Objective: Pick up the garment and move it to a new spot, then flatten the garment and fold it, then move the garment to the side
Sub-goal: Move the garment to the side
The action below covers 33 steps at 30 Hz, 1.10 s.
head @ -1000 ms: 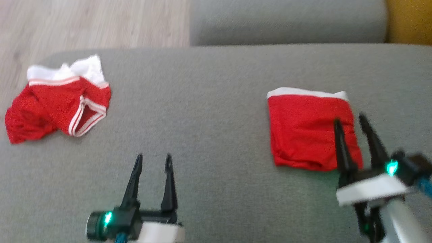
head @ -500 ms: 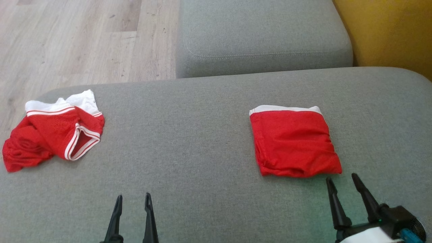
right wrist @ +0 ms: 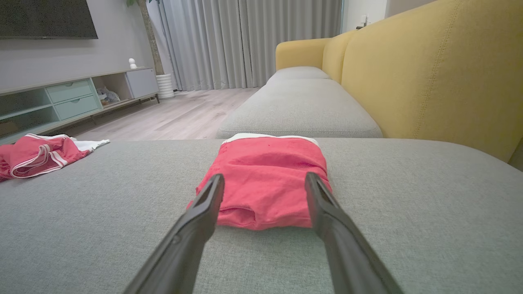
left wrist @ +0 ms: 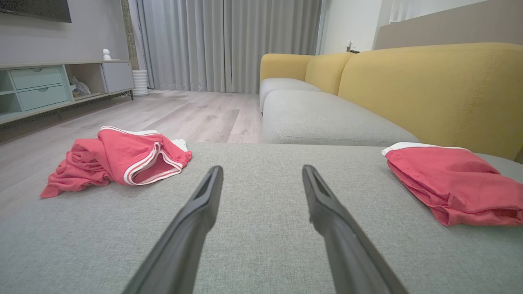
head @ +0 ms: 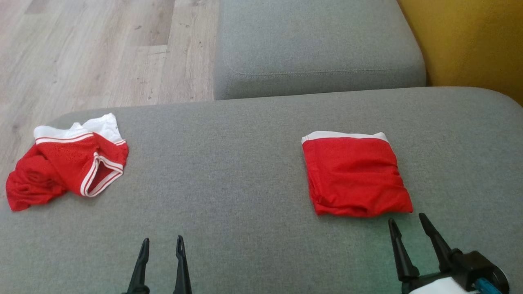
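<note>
Here's the left gripper (head: 162, 241): two long, slim black fingers (head: 141, 265) tapering to sharp points, matte dark grey up close with flat, bevelled inner faces. On the right gripper (head: 406, 218), the same pointed black fingers rise from a chunky black housing (head: 474, 267), with a white cuff (head: 437, 286) beneath and a bright blue cable (head: 486, 286) poking out.

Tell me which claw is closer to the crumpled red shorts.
Left. The left claw sits to the right of the crumpled shorts, apart from them; the right claw is farther right, just short of the folded garment.
</note>
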### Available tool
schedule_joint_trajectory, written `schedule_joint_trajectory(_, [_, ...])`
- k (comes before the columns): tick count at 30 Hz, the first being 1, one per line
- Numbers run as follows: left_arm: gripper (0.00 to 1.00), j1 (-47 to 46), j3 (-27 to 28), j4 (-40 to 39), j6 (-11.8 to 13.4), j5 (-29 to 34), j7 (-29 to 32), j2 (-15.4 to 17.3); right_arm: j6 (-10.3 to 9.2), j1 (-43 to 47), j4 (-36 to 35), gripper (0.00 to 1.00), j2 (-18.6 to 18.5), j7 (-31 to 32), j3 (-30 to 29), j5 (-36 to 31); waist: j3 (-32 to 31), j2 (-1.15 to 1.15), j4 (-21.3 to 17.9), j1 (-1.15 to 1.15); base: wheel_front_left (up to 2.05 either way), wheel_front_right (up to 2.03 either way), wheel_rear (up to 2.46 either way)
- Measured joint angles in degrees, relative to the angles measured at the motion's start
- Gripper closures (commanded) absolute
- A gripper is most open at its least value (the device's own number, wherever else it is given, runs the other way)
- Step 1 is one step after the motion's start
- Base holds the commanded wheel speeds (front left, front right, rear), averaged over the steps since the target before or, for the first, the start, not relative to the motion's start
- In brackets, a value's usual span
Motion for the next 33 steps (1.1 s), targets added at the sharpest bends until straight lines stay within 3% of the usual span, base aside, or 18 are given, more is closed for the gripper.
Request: schedule_joint_trajectory(33, [0.00,0.0,-0.2,-0.8,-0.5,1.5,0.0,0.0,0.00,-3.1,3.3,0.00,0.1,0.0,1.0,-1.6,2.6,0.00,0.7,0.01,0.00,0.00,0.00])
